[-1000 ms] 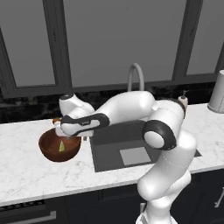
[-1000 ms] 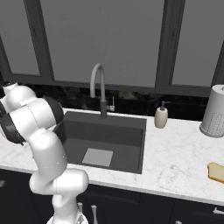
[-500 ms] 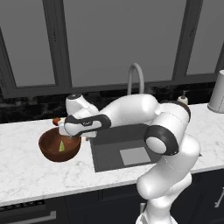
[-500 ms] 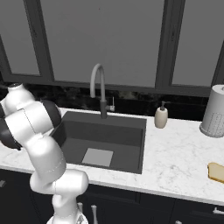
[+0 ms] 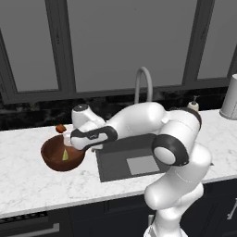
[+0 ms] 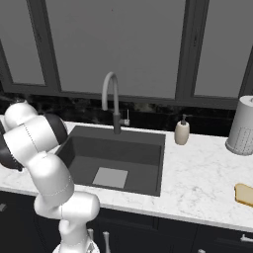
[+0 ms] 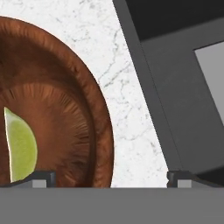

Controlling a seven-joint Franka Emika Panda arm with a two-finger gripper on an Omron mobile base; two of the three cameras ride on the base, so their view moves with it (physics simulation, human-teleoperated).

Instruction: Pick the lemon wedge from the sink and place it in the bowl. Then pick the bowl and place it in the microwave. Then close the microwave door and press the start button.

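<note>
Inside the glossy, round wooden bowl [image 7: 57,109] lies the pale green lemon wedge [image 7: 19,148], on the marbled white table [image 7: 127,100] just at nine o'clock of the dark rectangular sink [image 5: 134,159]. Fingers spread wide, the end effector [image 7: 111,177] straddles the bowl's rim.

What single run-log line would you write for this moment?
stage: bowl pickup | lemon wedge: in bowl | bowl: on counter, left of sink | gripper: open, straddling bowl rim

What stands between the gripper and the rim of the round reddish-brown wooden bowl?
Nothing visible does. In the hand view the gripper hangs open over the near rim of the bowl, with bare white marble counter below. The yellow-green lemon wedge lies inside the bowl.
</note>
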